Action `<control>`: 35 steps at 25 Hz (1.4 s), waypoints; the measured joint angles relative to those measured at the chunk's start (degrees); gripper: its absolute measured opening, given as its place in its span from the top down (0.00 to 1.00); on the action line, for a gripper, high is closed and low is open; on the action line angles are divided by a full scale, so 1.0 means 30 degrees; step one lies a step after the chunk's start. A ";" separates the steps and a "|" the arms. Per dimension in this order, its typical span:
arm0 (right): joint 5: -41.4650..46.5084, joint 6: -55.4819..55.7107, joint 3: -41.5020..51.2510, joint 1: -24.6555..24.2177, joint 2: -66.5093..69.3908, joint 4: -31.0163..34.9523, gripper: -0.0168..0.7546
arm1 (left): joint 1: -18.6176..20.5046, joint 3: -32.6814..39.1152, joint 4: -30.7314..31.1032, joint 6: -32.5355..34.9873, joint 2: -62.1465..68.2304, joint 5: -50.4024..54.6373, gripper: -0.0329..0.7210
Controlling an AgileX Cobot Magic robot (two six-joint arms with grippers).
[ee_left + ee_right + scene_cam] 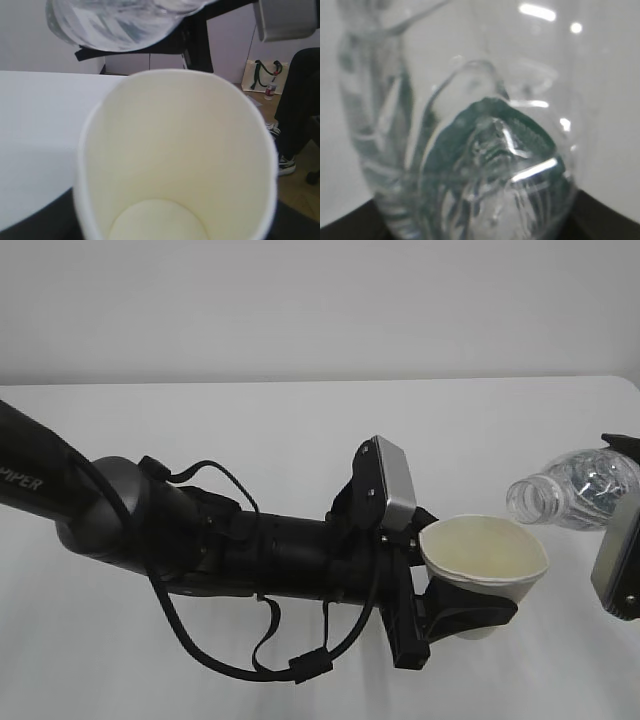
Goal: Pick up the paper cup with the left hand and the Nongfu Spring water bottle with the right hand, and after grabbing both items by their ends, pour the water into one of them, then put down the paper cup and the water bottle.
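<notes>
While we look across the white table [200, 420] from the exterior camera, our left hand [455, 605], a black arm marked PIPER, reaches in from the left and holds the paper cup [485, 560] above the table, its black jaws clamped around the cup's lower body. The cup stands nearly upright, its mouth tipped slightly toward the camera, and its cream inside looks dry in the left wrist view. Just right of the rim, the Nongfu Spring water bottle [575, 488] lies nearly level in the air, its capless neck pointing at the cup. Our right hand [622, 540] is mostly cut off at the frame edge; the right wrist view, filled with clear ribbed plastic, shows its jaws pinching the bottle's base.
</notes>
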 joint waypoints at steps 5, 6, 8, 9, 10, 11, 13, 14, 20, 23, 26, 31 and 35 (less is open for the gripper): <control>-0.0122 -0.0247 0.0000 0.0000 0.0000 0.0000 0.41 | 0.0000 0.0000 0.0043 -0.0397 0.0029 0.0000 0.38; -0.0122 -0.0255 0.0000 0.0000 0.0000 0.0000 0.41 | 0.0000 0.0000 0.0043 -0.0430 0.0029 0.0000 0.38; -0.0198 -0.0388 0.0000 0.0000 0.0000 0.0034 0.41 | 0.0000 0.0000 0.0074 -0.0546 0.0029 0.0000 0.38; -0.0192 -0.0582 0.0000 0.0000 0.0000 0.0034 0.41 | 0.0000 0.0000 0.0074 -0.0657 0.0029 0.0000 0.38; -0.0234 -0.0666 0.0000 0.0000 0.0000 0.0034 0.41 | 0.0000 0.0000 0.0074 -0.0707 0.0029 0.0000 0.38; -0.0325 -0.0748 0.0000 0.0000 0.0000 0.0034 0.41 | 0.0000 0.0000 0.0074 -0.0745 0.0029 0.0000 0.38; -0.0436 -0.0795 0.0000 0.0000 0.0000 0.0034 0.41 | 0.0000 0.0000 0.0116 -0.0773 0.0029 0.0000 0.38; -0.0511 -0.0808 0.0000 0.0000 0.0000 0.0034 0.41 | 0.0000 0.0000 0.0116 -0.0773 0.0029 0.0000 0.38; -0.0777 -0.0881 0.0000 0.0000 0.0000 0.0188 0.41 | 0.0000 0.0000 0.0130 -0.0819 0.0029 0.0000 0.38; -0.0777 -0.1278 0.0000 0.0000 0.0000 0.0300 0.41 | 0.0000 0.0000 0.0160 -0.0833 0.0029 0.0000 0.38; -0.0777 -0.1577 0.0000 0.0000 0.0000 0.0381 0.41 | 0.0000 0.0000 0.0287 -0.0833 0.0029 0.0028 0.38; -0.0777 -0.2028 0.0000 0.0000 0.0000 0.0531 0.41 | 0.0000 0.0000 0.0404 -0.0833 0.0029 0.0028 0.38; -0.0884 -0.2481 0.0000 0.0000 0.0000 0.0718 0.41 | 0.0000 0.0000 0.0408 -0.0833 0.0029 0.0028 0.39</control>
